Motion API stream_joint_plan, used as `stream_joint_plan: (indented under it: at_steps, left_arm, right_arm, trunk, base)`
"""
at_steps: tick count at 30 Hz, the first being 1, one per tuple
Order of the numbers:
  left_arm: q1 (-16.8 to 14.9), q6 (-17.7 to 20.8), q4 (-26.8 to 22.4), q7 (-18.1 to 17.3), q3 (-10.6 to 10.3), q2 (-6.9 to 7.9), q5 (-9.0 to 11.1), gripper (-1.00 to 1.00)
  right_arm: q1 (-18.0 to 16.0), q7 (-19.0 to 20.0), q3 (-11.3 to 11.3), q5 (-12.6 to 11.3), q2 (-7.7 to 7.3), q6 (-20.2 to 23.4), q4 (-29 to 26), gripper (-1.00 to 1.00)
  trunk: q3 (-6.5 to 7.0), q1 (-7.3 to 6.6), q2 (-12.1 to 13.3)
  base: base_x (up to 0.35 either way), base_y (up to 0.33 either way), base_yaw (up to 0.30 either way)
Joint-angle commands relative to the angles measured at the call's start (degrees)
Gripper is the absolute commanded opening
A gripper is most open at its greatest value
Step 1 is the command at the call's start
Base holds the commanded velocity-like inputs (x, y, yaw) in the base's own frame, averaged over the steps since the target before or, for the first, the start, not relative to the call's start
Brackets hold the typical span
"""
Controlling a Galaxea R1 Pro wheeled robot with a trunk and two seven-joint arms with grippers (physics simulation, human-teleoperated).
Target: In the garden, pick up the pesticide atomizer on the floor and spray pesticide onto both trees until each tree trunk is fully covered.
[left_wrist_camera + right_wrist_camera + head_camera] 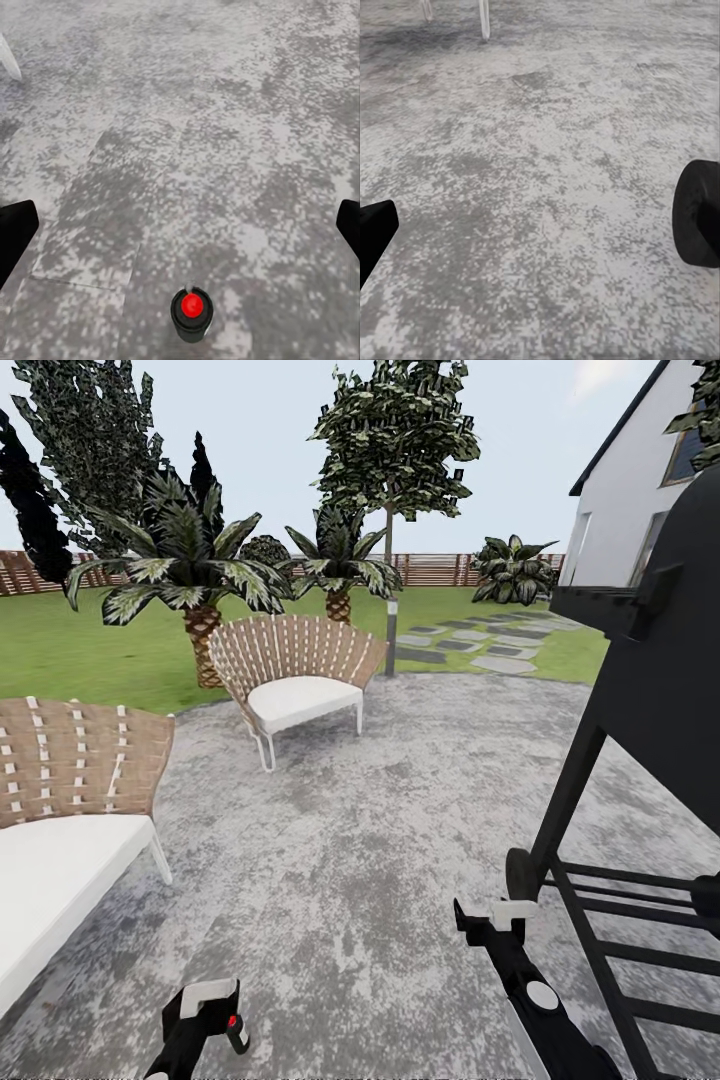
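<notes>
We stand on the grey patio (400,840), both pincers spread and empty: left pincer (180,225), right pincer (492,916); atomizer spotted; tree (389,550) far across lawn (90,650); pickup, spraying all left.

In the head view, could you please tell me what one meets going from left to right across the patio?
Sofa → wicker chair → lamp post → stepping stones → black grill.
</notes>
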Motion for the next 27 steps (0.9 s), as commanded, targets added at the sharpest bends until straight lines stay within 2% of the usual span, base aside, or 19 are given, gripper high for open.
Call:
stream_joint_plan:
  at_steps: [1,19,23,27]
  left_arm:
    - [-0.04,-0.19,0.05,0.10,0.00,0.00,0.04,1.00]
    - [-0.82,-0.14,0.01,0.01,-0.52,-0.61,-0.74,1.00]
    - [-2.81,0.18,-1.38,0.13,-0.52,-0.46,-1.59,1.00]
    - [-4.97,0.48,-2.28,4.83,-0.61,-0.52,-3.28,1.00]
  right_arm:
    - [-0.03,0.02,0.02,0.01,-0.01,-0.17,0.03,1.00]
    - [-0.03,0.01,-0.16,0.01,-0.01,-0.17,-0.03,1.00]
    - [-0.03,0.01,-0.27,0.01,-0.01,-0.17,-0.06,1.00]
    - [-0.03,0.01,-0.29,0.07,-0.01,-0.17,-0.06,1.00]
  trunk:
    - [-0.23,0.21,-0.44]
    - [-4.60,4.17,-7.65]
    - [-5.68,5.05,-9.26]
    - [-6.81,5.73,-10.48]
  base:
    - [0.000,0.000,0.000]
    - [0.000,0.000,0.000]
    - [0.000,0.000,0.000]
    - [0.000,0.000,0.000]
